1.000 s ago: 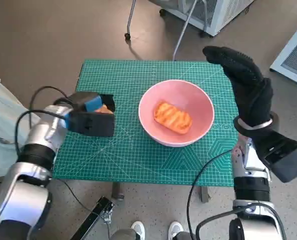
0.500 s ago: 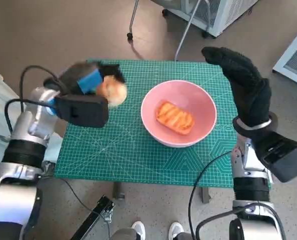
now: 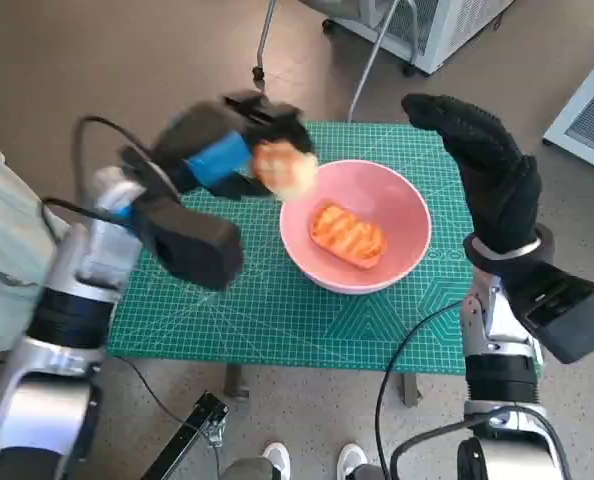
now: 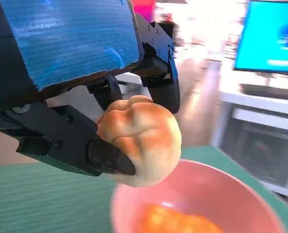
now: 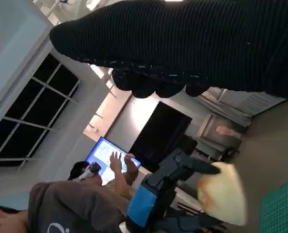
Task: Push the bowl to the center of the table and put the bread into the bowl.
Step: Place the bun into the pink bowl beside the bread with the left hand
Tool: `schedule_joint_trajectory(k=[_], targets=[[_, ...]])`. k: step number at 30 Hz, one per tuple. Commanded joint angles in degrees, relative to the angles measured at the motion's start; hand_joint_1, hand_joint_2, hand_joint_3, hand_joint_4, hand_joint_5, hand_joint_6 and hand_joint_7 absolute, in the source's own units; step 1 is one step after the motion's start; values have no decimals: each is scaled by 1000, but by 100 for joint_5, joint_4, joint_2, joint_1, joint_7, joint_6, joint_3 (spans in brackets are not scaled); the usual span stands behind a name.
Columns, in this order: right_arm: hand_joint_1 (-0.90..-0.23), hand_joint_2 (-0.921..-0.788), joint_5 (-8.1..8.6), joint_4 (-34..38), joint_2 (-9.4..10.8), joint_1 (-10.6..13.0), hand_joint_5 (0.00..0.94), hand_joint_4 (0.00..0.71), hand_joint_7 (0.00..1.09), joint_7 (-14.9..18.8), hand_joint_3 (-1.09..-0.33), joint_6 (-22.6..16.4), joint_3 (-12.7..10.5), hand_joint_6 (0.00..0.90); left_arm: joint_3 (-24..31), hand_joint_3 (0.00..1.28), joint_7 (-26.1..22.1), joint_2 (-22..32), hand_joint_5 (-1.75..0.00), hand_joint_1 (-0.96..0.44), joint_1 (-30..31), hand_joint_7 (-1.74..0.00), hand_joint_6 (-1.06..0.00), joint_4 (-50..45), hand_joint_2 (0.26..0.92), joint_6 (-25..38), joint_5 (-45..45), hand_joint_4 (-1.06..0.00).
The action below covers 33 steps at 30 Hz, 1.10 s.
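Since a second ago my left hand (image 3: 222, 150) has swung from the left edge of the mat up and toward the middle of the head view, carrying the bun (image 3: 283, 168) with it; the bowl (image 3: 355, 225) has stayed put and my right hand (image 3: 487, 165) has hardly moved. My left fingers (image 4: 107, 158) are pinching the bun from both sides, and in the left wrist view it hangs just over the near rim of the bowl, not yet above its middle. The bowl sits a little right of centre on the table (image 3: 277, 300), with an orange grilled piece (image 3: 347, 236) already lying inside. My right hand stands upright at the upper right of the head view, fingers together, holding nothing.

The risk, as I judge it, is letting go too soon: the bun is round and sits over the rim, so it could strike the edge and roll out onto the mat, or off the table's far side. Landing on the piece already inside could also make it bounce. My knuckles dropping onto the rim could tip the bowl.
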Motion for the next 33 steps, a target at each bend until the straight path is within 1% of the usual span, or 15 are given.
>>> schedule_joint_trajectory(k=[1, 2, 3, 4, 5, 6, 9, 12, 16, 25, 28, 29, 30, 33], targets=[[-685, -921, -9, 95, 16, 94, 6, 267, 930, 56, -730, -5, 8, -1, -128, 294, -430, -88, -1417, 0, 206, -1445, -412, -307, 921, 275, -116, -389], [-685, -921, -10, 100, 14, 93, 6, 266, 930, 59, -730, -10, 6, -1, -156, 297, -512, -88, -1105, -16, 232, -1207, -311, -358, 870, 320, -96, -308], [-684, -921, -12, 107, 10, 92, 6, 266, 931, 60, -730, -17, 2, -1, -195, 270, -612, -84, -798, -26, 247, -989, -281, -409, 851, 382, -64, -312], [-684, -921, -15, 116, 8, 89, 6, 266, 931, 58, -730, -22, -1, -1, -217, 248, -683, -82, -660, -33, 255, -896, -265, -445, 845, 429, -44, -309], [-683, -921, -16, 123, 4, 89, 6, 265, 931, 56, -731, -28, -6, -1, -242, 201, -769, -80, -441, -42, 255, -751, -247, -481, 843, 490, -27, -315], [-682, -921, -18, 131, 2, 87, 6, 265, 930, 54, -731, -33, -8, -1, -255, 163, -830, -78, -290, -53, 255, -649, -226, -509, 838, 534, -17, -309], [-680, -921, -9, 146, -8, 89, 6, 265, 929, 55, -730, -53, -23, -1, -300, 111, -977, -65, -103, -73, 252, -519, -193, -562, 826, 655, 43, -292], [-678, -921, -4, 138, -11, 98, 6, 265, 928, 50, -730, -55, -27, -1, -303, 89, -1017, -61, -36, -88, 268, -469, -180, -600, 822, 699, 89, -277], [-677, -921, -12, 137, -10, 106, 6, 265, 925, 36, -727, -70, -35, -1, -292, 75, -990, -81, -9, -103, 321, -441, -170, -661, 823, 800, 128, -262], [-669, -921, -69, 202, 19, 66, 6, 265, 914, -26, -728, -129, -41, -1, -173, 57, -506, -94, 0, -210, 435, -414, -144, -574, 840, 533, 153, -229], [-672, -921, -102, 222, 35, 55, 6, 265, 912, -54, -728, -164, -32, -1, -97, 53, -445, -125, 0, -264, 470, -415, -140, -570, 851, 528, 46, -226], [-674, -921, -109, 222, 38, 55, 6, 265, 912, -61, -728, -173, -29, -1, -62, 53, -420, -139, 0, -294, 482, -420, -122, -567, 873, 513, -3, -212], [-675, -921, -117, 211, 41, 57, 6, 265, 912, -71, -728, -179, -25, -1, 8, 43, -389, -164, -5, -306, 504, -437, -118, -560, 881, 478, -106, -214], [-677, -921, -124, 188, 46, 60, 6, 265, 912, -90, -728, -183, -16, -1, 182, 35, -331, -211, -20, -339, 551, -467, -137, -529, 904, 381, -358, -238]])
